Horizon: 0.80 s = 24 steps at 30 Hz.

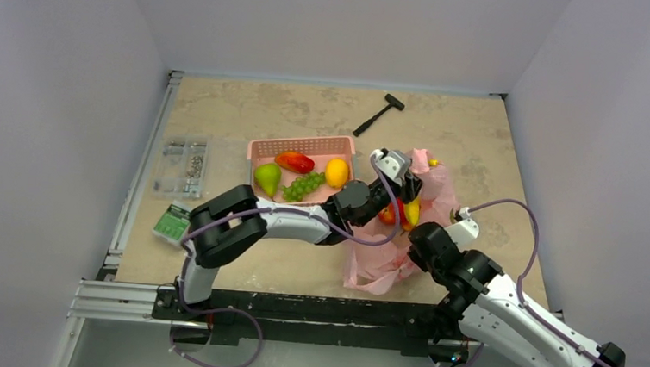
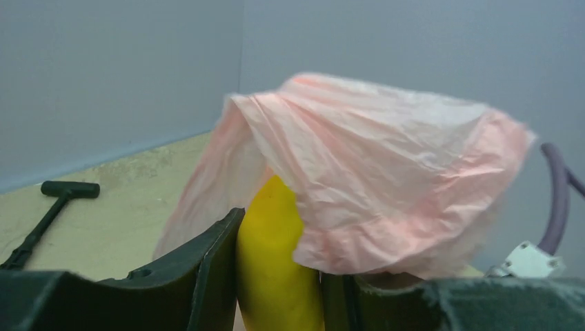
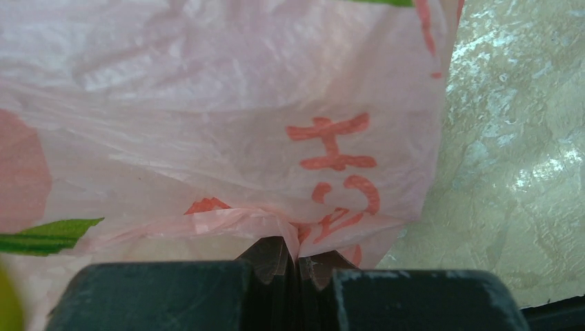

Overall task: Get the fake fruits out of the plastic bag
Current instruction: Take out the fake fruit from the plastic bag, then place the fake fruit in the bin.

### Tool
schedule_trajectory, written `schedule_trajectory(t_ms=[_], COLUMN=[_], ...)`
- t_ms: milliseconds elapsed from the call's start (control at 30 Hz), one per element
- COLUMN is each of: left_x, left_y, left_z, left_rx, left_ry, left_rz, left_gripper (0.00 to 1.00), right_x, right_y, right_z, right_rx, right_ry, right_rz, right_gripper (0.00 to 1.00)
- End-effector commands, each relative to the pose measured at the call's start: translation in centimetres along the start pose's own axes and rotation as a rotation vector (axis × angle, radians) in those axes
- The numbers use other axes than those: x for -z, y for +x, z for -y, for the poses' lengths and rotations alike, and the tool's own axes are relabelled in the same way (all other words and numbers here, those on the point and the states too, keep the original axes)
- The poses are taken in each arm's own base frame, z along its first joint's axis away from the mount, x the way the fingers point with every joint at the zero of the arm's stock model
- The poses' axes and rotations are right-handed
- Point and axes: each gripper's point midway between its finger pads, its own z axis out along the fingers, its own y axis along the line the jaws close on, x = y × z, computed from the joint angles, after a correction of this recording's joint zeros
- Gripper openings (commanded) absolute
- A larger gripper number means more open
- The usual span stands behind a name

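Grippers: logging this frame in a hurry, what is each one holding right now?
Left gripper: closed on the banana.
Right gripper: closed on a fold of the plastic bag.

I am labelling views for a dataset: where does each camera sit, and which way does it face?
Top external: high behind the bases, looking down at the table; left arm and right arm show.
Left wrist: sits behind the left gripper, shut on the banana, facing the far corner.
Right wrist: sits behind the right gripper, facing the plastic bag it pinches, close up.
Shared: all three show the plastic bag; top and left wrist show the hammer.
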Motion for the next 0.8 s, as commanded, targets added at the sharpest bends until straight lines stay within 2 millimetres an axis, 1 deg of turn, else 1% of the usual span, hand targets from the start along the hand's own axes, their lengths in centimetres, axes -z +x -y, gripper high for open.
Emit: schedule_trajectory(t_ms=[0,67,100,200,267,300,367,500,567,600,667,767], left_x=[0.5,2.3,3.9,8.5,12.2,13.8,16.6,20.4,22.0,22.8,24.6,27.1], left_y=[-7.3,-6.3,-4.7,-2.4,-0.6,0.1,0.3,-2.0,-3.3,-3.7,-3.8,-3.6], left_z=[0.2,0.0,-0.1,-0.2,-0.6,-0.6,-0.8,-0.7,-0.6,-0.4,-0.4,-1.0], left_rx=[0.174,0.214,0.238,0.291,0.304,0.311,0.34,0.383,0.381,0.37,0.335,0.271], left_ry=[-0.044,-0.068,-0.079,-0.065,-0.055,-0.041,-0.013,0.044,0.069,0.094,0.129,0.148], left_rz=[-0.034,-0.197,-0.331,-0.596,-0.758,-0.812,-0.874,-0.884,-0.9,-0.92,-0.982,-1.058], left_gripper=[0.0,0.0,0.0,0.0,0.0,0.0,0.0,0.0,0.0,0.0,0.0,0.0], right_x=[-0.3,0.0,0.2,1.1,1.5,1.6,2.0,3.0,3.7,4.0,4.6,5.0], right_y=[-0.9,-2.1,-2.8,-5.1,-6.1,-6.5,-7.4,-9.2,-10.4,-10.9,-11.8,-12.1], right_z=[-0.1,-0.7,-0.9,-1.8,-1.9,-2.2,-3.5,-5.2,-5.5,-5.6,-5.7,-5.7], right_rx=[-0.063,-0.08,-0.085,-0.072,-0.058,-0.041,0.031,0.174,0.214,0.235,0.252,0.258], right_ry=[0.033,0.026,0.022,0.011,0.022,0.018,-0.016,-0.036,-0.013,0.002,0.032,0.061], right_rz=[0.05,0.092,0.116,0.201,0.241,0.253,0.275,0.325,0.355,0.365,0.38,0.374], right_gripper=[0.0,0.0,0.0,0.0,0.0,0.0,0.0,0.0,0.0,0.0,0.0,0.0])
